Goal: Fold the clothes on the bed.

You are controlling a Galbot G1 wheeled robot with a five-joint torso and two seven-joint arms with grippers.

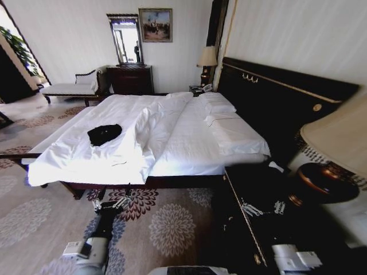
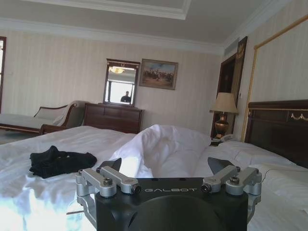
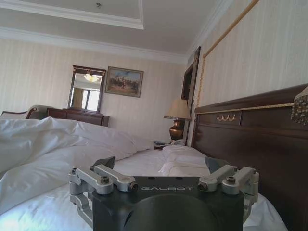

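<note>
Bare duvet (image 1: 86,157) around T-shirt (image 1: 104,134); rumpled fold (image 1: 150,129) just beside

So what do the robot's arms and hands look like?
The left gripper and the right gripper look alike: a black block with "GALBOT" in pale letters, silver metal links with bolts on each side, and dark pointed fingers. From the head camera, the arms are grey and white, with silvery metal at the tips.
</note>
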